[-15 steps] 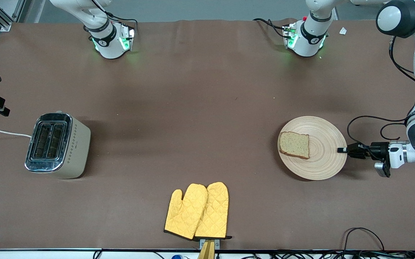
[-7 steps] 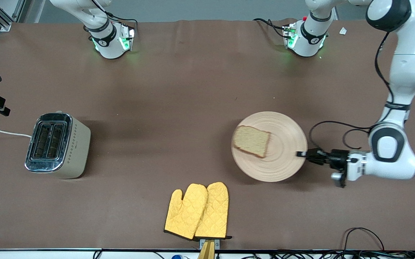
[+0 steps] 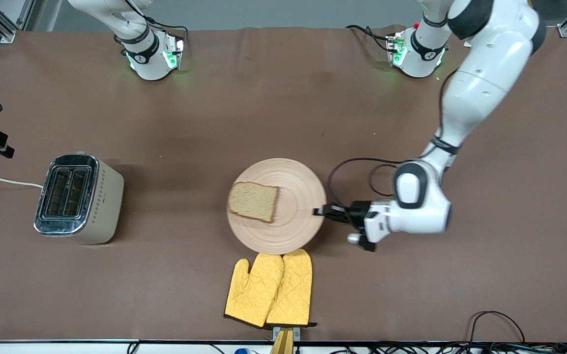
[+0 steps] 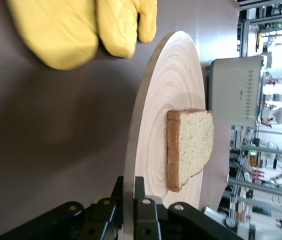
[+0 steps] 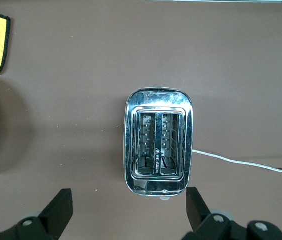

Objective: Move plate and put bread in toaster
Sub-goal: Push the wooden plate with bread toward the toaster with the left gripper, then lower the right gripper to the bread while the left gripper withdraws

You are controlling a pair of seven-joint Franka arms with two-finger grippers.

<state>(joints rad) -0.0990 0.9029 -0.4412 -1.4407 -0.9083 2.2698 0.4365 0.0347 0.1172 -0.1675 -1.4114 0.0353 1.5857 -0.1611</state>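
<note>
The plate (image 3: 298,191) is near the middle of the table with the bread (image 3: 253,201) lying flat on it toward the toaster's side. My left gripper (image 3: 319,212) is shut on the plate's rim at the edge toward the left arm's end. The left wrist view shows its jaws (image 4: 129,200) clamped on the rim, with the plate (image 4: 166,100), the bread (image 4: 193,145) and the toaster (image 4: 233,92). The toaster (image 3: 79,198) stands at the right arm's end with empty slots. My right gripper (image 5: 128,215) is open and high over the toaster (image 5: 159,142); its fingers show at the left edge of the front view.
Two yellow oven mitts (image 3: 269,290) lie near the front edge, their tips just under the plate's near edge; they also show in the left wrist view (image 4: 76,25). The toaster's white cord (image 3: 3,181) runs off the table's end. Cables lie at the front edge.
My left gripper has carried the plate with the bread from the left arm's end to the middle of the table, toward the toaster. The right arm's base has not moved.
</note>
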